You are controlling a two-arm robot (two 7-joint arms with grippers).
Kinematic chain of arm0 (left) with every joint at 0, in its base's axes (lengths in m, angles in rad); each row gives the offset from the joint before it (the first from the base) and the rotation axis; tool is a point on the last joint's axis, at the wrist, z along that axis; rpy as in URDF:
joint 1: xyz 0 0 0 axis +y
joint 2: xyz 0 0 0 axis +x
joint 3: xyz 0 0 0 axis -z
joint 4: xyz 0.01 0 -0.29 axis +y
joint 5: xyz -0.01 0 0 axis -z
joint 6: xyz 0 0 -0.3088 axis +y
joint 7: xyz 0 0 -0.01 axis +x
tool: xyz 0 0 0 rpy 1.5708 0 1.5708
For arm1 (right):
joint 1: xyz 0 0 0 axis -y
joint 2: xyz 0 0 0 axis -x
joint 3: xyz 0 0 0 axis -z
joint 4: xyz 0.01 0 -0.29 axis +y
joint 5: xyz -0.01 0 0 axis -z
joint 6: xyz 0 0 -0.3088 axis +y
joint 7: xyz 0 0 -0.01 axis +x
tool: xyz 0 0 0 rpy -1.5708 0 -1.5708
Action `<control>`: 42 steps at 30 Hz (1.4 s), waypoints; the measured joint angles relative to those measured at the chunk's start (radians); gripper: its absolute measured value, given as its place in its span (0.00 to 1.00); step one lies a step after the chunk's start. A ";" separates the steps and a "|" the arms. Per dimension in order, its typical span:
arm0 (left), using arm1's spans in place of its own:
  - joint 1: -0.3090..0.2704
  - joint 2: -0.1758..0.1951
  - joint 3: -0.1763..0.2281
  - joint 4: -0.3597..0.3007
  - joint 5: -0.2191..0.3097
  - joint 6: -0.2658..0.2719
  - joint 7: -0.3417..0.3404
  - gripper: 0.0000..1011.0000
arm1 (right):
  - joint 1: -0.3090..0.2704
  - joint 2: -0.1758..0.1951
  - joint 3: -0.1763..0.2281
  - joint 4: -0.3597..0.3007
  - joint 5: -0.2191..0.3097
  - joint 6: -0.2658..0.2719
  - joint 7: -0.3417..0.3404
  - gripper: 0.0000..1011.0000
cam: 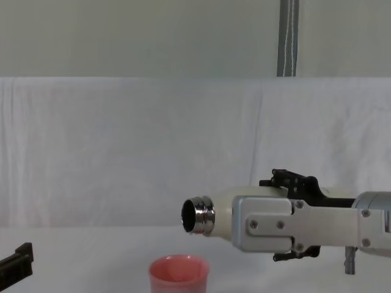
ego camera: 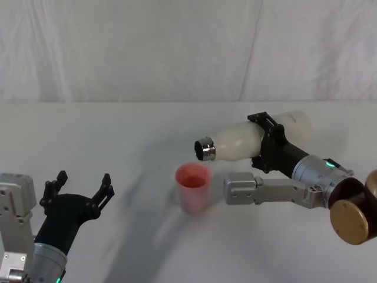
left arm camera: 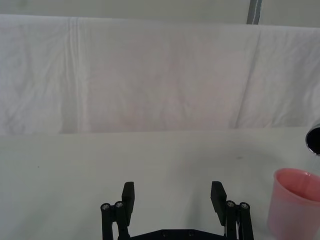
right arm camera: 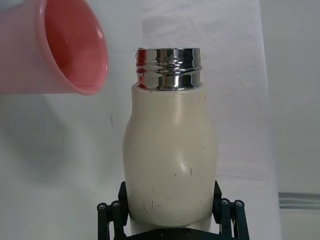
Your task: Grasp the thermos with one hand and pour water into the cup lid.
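Head view: you have the right tool [ego camera: 268, 143] clamped around the body of the thermos [ego camera: 238, 141], which lies nearly level in the air with its steel neck pointing toward the robot's left, just above and beside the rim of the cup [ego camera: 193, 187]. The cup stands upright on the white surface [ego camera: 118, 135], near the middle. Your left tool [ego camera: 82, 190] sits low at the near left, fingers spread wide and holding nothing, well apart from the cup. Left wrist view: the left tool [left arm camera: 173, 197] shows its two black fingers parted over bare surface, with the cup [left arm camera: 293, 204] off to one side and a sliver of the thermos neck [left arm camera: 315, 140] at the frame's edge. Right wrist view: the right tool [right arm camera: 170, 212] grips the thermos [right arm camera: 170, 165] at its wide lower body; the shiny threaded neck is open, and the cup [right arm camera: 55, 47] lies beyond it, mouth facing the camera. Chest view: the thermos [cam: 214, 213] hangs level above the cup [cam: 179, 274], its mouth just above the cup's rim, apart from it.
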 joint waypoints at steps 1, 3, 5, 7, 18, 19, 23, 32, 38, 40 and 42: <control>0.000 0.000 0.000 0.000 0.000 0.000 0.000 0.99 | -0.002 -0.002 0.004 0.000 0.007 0.000 0.000 0.94; 0.000 0.000 0.000 0.000 0.000 0.000 0.000 0.99 | -0.012 -0.008 0.019 0.000 0.033 -0.002 -0.002 0.94; 0.000 0.000 0.000 0.000 0.000 0.000 0.000 0.99 | -0.024 -0.015 0.035 0.001 0.067 -0.005 -0.005 0.94; 0.000 0.000 0.000 0.000 0.000 0.000 0.000 0.99 | -0.033 -0.021 0.052 0.000 0.094 -0.008 -0.007 0.94; 0.000 0.000 0.000 0.000 0.000 0.000 0.000 0.99 | -0.100 -0.070 0.165 -0.016 0.307 -0.056 -0.023 0.94; 0.000 0.000 0.000 0.000 0.000 0.000 0.000 0.99 | -0.109 -0.078 0.182 -0.018 0.341 -0.065 -0.024 0.94; 0.000 0.000 0.000 0.000 0.000 0.000 0.000 0.99 | -0.128 -0.100 0.223 -0.019 0.425 -0.086 -0.025 0.94; 0.000 0.000 0.000 0.000 0.000 0.000 0.000 0.99 | -0.156 -0.126 0.284 -0.026 0.557 -0.114 -0.015 0.94; 0.000 0.000 0.000 0.000 0.000 0.000 0.000 0.99 | -0.177 -0.129 0.321 -0.034 0.636 -0.121 0.001 0.94; 0.000 0.000 0.000 0.000 0.000 0.000 0.000 0.99 | -0.186 -0.132 0.338 -0.039 0.669 -0.122 0.005 0.94; 0.000 0.000 0.000 0.000 0.000 0.000 0.000 0.99 | -0.189 -0.132 0.343 -0.041 0.680 -0.122 0.006 0.94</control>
